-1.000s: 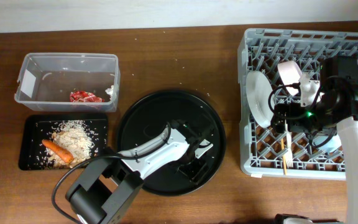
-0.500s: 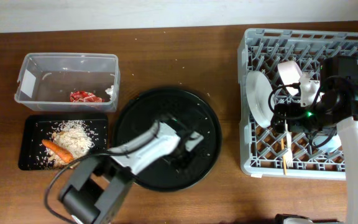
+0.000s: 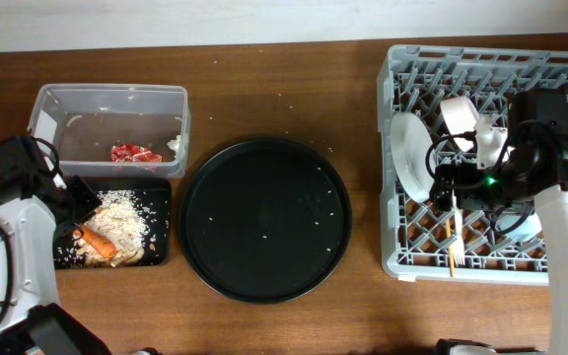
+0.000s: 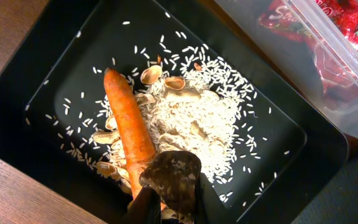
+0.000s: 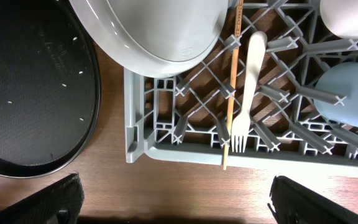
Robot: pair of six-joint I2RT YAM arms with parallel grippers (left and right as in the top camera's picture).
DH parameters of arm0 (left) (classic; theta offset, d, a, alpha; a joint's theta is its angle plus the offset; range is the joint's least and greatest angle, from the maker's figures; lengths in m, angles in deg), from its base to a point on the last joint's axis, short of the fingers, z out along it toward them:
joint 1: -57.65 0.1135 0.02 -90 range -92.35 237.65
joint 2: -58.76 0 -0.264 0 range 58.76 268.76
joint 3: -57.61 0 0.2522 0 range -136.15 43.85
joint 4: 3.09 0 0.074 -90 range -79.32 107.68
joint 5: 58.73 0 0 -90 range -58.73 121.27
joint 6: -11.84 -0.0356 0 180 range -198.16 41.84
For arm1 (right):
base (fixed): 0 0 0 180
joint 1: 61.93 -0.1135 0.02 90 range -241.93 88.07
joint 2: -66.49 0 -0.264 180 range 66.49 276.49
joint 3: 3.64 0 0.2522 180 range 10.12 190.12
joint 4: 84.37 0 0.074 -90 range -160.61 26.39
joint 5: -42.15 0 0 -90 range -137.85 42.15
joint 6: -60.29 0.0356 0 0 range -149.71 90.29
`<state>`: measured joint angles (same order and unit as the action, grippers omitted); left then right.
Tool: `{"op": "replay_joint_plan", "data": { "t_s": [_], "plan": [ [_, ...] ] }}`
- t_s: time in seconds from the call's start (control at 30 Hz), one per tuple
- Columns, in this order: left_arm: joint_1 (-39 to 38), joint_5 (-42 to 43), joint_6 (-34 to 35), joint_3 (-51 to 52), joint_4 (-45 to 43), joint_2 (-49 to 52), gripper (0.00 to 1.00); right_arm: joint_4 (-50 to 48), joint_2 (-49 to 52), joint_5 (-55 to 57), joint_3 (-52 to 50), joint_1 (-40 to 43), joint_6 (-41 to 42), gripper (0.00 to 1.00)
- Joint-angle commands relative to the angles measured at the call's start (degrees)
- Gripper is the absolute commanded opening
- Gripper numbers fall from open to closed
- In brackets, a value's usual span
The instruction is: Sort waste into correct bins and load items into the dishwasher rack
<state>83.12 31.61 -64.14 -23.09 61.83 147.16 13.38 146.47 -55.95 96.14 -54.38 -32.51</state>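
Overhead, the left pincer hangs over the shallow black tray, with the carrot just beside it. From the left wrist, its fingers are closed on the small brown lump; the carrot touches alongside and the rice lies just beyond. From the right wrist, the right pincer gapes wide and empty, with the fork and chopsticks lying in the rack just ahead.

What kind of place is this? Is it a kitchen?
Probably a dish-clearing table, like in a kitchen: a grey dishwasher rack holds a plate and fork, and a black tray holds leftover rice and a carrot.
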Motion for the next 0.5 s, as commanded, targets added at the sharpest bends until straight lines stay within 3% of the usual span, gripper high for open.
{"op": "replay_joint_plan", "data": {
  "t_s": [0.0,0.07,0.27,0.33,0.43,0.47],
  "plan": [
    [0.2,-4.4,1.8,0.6,0.4,0.1,0.25,0.0,0.2,-0.5,0.0,0.4,0.3,0.99],
    [0.2,-4.5,1.8,0.6,0.7,0.1,0.39,0.1,0.2,-0.5,0.0,0.4,0.3,0.99],
    [0.2,-3.7,1.8,0.6,1.4,0.1,0.41,0.1,0.2,-0.5,0.0,0.4,0.3,0.99],
    [-0.7,1.1,1.8,0.6,1.6,0.1,0.48,0.0,0.2,-0.7,0.0,0.4,0.3,0.99],
    [-15.5,1.4,-3.1,0.5,1.9,-0.3,0.55,-1.5,0.5,-8.8,0.0,0.2,0.2,0.99],
    [-18.8,1.4,-6.1,0.4,2.2,-0.3,0.66,-2.3,1.0,-8.9,0.0,-0.2,0.2,0.99]
  ]
}}
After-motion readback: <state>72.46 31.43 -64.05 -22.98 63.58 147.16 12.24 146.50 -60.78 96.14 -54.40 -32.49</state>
